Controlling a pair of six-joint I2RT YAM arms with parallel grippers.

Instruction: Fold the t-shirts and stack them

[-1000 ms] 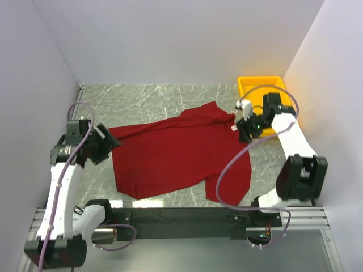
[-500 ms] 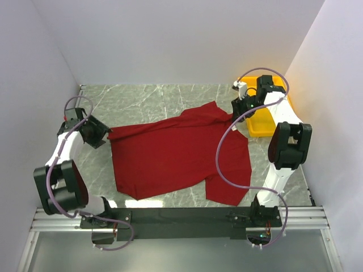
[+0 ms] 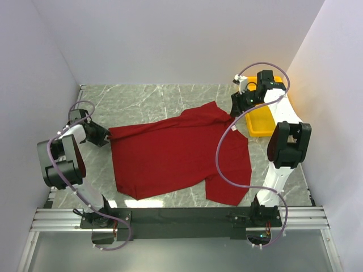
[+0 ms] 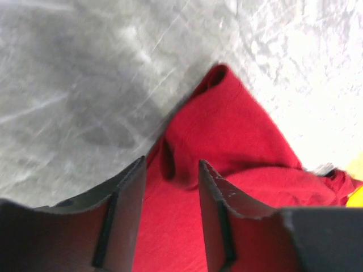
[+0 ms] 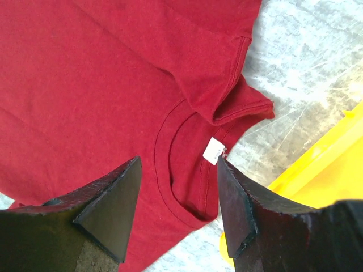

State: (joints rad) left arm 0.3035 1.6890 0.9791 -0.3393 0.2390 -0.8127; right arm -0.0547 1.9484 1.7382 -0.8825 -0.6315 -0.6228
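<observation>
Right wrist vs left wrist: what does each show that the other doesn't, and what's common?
Only right wrist: the round collar of the t-shirt and its white tag, the yellow tray shown plainly, right pincer open over the collar. Only left wrist: a bunched corner of the cloth, left pincer jaws apart at it. Both: red t-shirt on the marbled table; a yellow sliver at the left wrist's edge may be the tray.

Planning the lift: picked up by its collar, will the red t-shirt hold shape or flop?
Likely floppy: the t-shirt lies rumpled, cloth folded over beside the collar. Probably light, since the fabric looks thin; lifted there, the rest should drape and drag.
</observation>
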